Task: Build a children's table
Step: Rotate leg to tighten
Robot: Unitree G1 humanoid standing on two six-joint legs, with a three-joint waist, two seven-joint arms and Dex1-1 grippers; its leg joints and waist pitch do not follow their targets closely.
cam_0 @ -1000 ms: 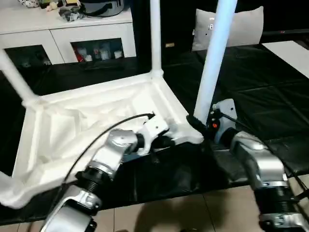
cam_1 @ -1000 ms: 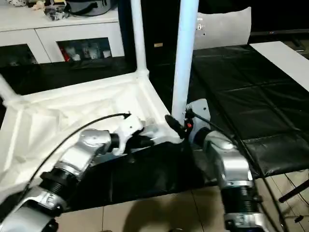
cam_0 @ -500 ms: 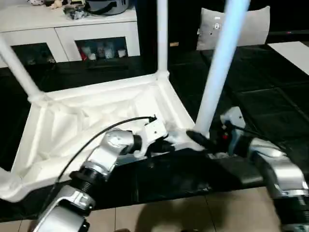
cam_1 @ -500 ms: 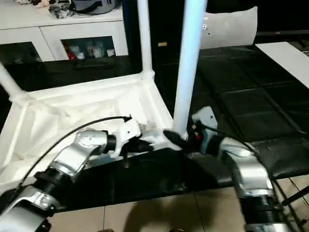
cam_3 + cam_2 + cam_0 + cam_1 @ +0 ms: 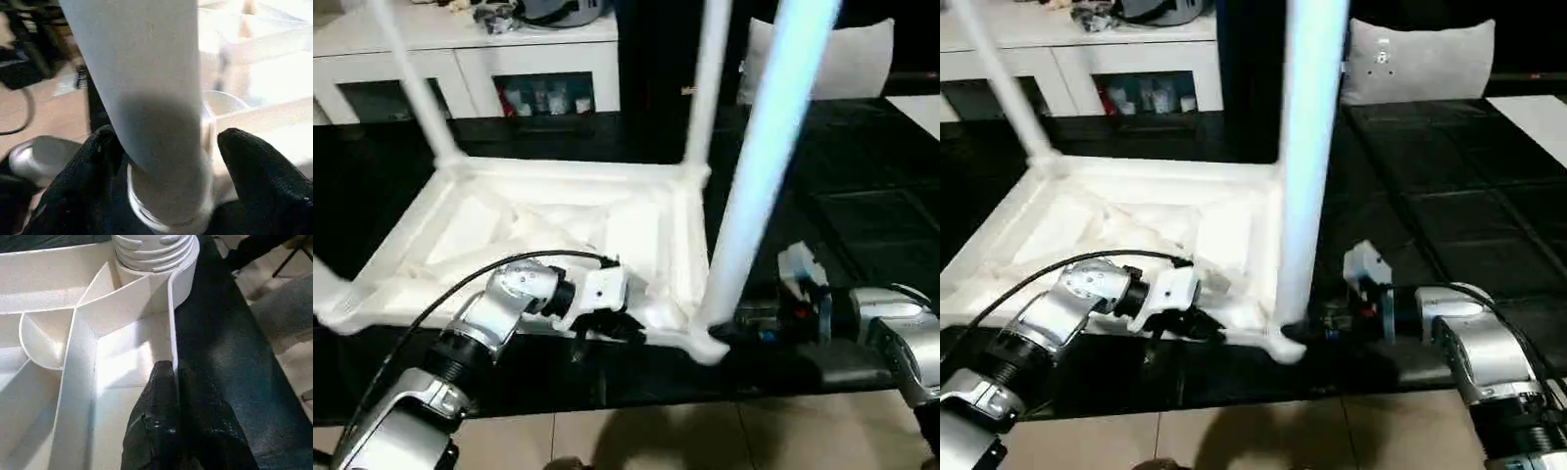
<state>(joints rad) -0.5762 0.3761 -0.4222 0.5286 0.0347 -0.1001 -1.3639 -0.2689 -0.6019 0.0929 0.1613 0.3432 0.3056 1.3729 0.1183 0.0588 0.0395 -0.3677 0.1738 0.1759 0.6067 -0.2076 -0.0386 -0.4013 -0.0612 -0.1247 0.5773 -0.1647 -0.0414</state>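
Looking down, we see the upturned table (image 5: 558, 220) on a black mat (image 5: 862, 215), a white cabinet (image 5: 480, 59) behind. Our left gripper (image 5: 168, 382) pinches its rim shut; the right wrist view shows our right gripper (image 5: 161, 161) straddling the near leg (image 5: 142, 88), one finger (image 5: 254, 161) apart.

The place looked like a lived-in home room, likely a living room or playroom. Along the far wall stood a low white cabinet (image 5: 509, 59) with glass doors, small colourful items visible behind the glass (image 5: 543, 98) and toys and oddments (image 5: 499, 12) heaped on its top. A grey cushion (image 5: 1420, 61) leaned at the back. Black padded mats (image 5: 1449, 186) covered much of the raised work table, with pale beige tiles (image 5: 705, 436) showing at their near edge.
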